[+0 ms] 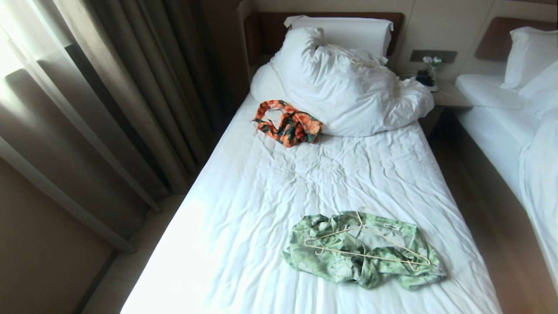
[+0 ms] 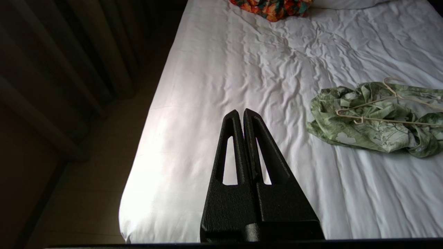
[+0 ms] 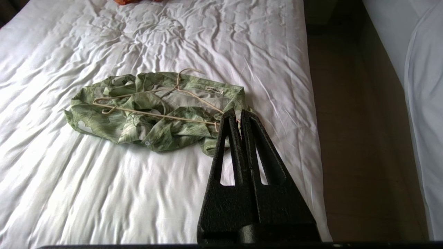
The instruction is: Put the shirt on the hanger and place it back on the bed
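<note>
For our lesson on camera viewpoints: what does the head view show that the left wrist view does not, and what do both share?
Only the head view: the bunched duvet, pillows, dark headboard, nightstand and second bed.
Only the left wrist view: the left claw, shut, above the bed's near edge.
Both: the leaf-print shirt crumpled on the bed, the cream wire hanger lying on it, the orange floral garment and curtains.
</note>
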Controlling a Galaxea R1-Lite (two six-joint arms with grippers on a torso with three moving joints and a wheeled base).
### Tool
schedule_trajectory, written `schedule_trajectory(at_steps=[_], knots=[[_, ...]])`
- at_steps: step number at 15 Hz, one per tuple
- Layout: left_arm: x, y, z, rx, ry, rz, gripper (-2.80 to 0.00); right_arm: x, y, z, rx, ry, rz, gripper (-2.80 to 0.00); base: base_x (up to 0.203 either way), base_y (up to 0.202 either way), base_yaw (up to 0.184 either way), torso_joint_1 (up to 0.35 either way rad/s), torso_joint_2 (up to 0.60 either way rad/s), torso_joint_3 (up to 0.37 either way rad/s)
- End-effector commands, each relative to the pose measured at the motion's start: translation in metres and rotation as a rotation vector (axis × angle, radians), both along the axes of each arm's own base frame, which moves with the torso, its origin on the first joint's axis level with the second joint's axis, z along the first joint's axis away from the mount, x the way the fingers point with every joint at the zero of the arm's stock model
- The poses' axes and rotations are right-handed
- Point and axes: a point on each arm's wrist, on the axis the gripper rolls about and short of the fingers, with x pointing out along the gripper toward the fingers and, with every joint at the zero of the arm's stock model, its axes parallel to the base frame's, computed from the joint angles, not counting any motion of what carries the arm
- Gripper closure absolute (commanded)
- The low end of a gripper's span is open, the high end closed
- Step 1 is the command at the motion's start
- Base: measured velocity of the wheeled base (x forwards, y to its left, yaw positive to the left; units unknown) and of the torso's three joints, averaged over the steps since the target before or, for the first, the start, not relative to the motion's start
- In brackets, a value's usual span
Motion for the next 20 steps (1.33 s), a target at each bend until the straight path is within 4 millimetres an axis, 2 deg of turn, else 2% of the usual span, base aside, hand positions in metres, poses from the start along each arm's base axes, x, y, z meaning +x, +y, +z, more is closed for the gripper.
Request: schedule_trajectory(at_steps=[1,20], knots=[[0.0001,0.0000,0.0000,0.000,0.001,-0.001,0.00,0.0001,0.0000,0.0000,0.000,0.001,0.000,0.00,0.000,0.000,0.000,0.000,0.00,0.000],[0.0001,0.0000,0.0000,0.000,0.001,-0.001,0.00,0.0001,0.0000,0.0000,0.006,0.001,0.000,0.00,0.000,0.000,0.000,0.000,0.00,0.000]])
